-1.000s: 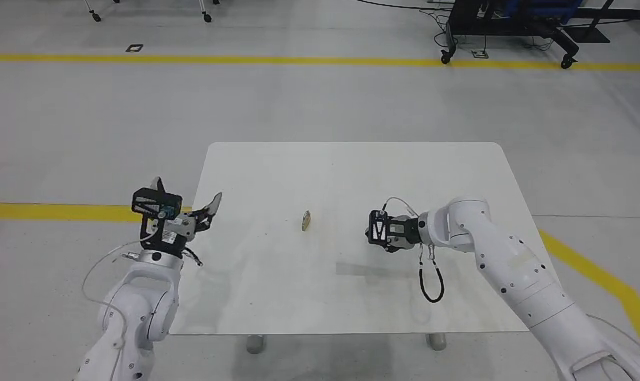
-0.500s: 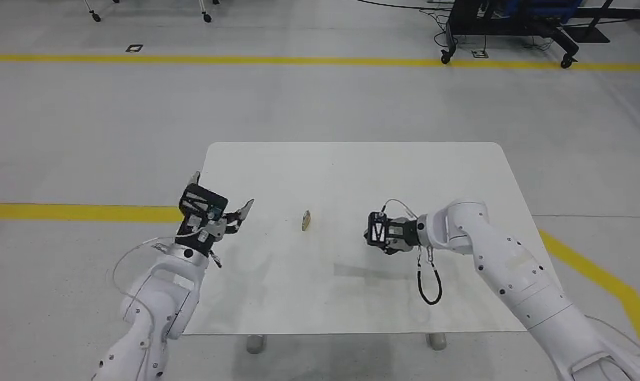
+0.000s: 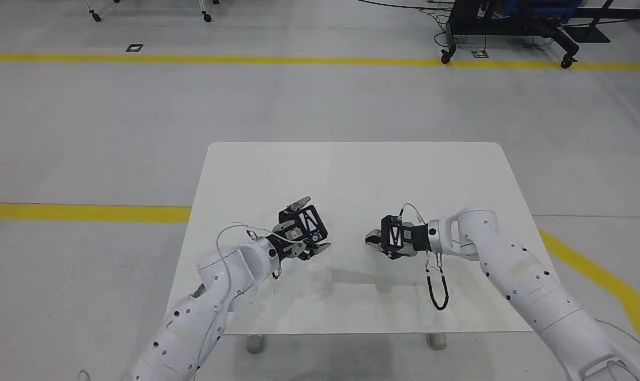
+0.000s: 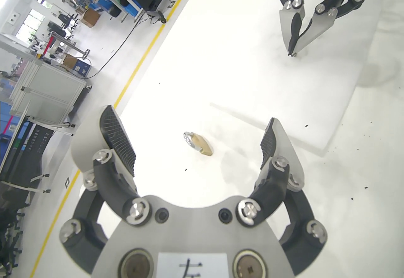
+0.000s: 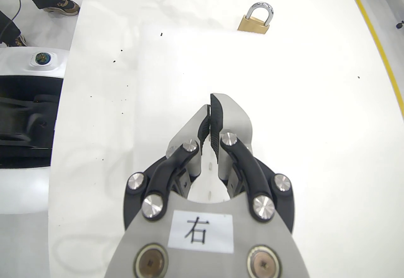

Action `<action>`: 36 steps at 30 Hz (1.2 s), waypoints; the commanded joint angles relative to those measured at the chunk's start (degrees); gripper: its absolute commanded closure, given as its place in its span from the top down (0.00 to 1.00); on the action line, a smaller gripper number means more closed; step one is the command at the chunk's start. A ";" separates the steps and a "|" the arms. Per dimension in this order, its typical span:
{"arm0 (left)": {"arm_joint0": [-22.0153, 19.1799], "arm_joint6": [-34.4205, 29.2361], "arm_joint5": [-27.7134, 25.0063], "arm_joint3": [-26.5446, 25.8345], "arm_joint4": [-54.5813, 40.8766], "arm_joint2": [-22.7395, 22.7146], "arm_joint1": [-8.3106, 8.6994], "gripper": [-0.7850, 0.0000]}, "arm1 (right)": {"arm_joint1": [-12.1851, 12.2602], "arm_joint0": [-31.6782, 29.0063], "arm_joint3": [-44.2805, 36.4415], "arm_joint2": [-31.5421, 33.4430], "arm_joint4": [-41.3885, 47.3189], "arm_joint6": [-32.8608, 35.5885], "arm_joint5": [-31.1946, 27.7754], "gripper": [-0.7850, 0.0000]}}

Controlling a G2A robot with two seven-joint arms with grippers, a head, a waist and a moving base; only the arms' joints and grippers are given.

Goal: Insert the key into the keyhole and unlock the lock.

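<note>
The brass lock (image 4: 198,143) stands upright on the white table (image 3: 400,171) with its silver shackle showing. The left end effector (image 4: 192,121) hovers over the lock with its two fingers spread wide, one on each side of the lock and touching nothing. The right end effector (image 5: 210,102) sits low over the table, well apart from the lock with its tips pointing toward the lock and its fingers pressed together; whether anything is pinched between the pads is too small to tell.
</note>
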 commanded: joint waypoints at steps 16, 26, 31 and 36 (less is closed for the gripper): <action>-11.82 -6.32 8.08 14.98 5.66 17.86 -5.76 1.00 | 1.43 -0.97 2.37 -0.05 -3.36 -9.53 0.84 0.00; -14.59 -6.21 10.78 20.79 3.19 20.05 -8.19 1.00 | 3.79 -7.13 3.24 7.07 -2.77 -27.83 3.75 0.00; -14.72 -3.71 11.91 20.74 -0.60 17.85 -8.49 1.00 | 5.14 -12.15 4.31 12.33 -0.66 -45.00 5.01 0.00; -12.47 1.39 9.97 14.57 -6.70 12.87 -7.59 1.00 | 6.82 -18.32 -1.72 14.18 0.57 -51.66 11.60 0.00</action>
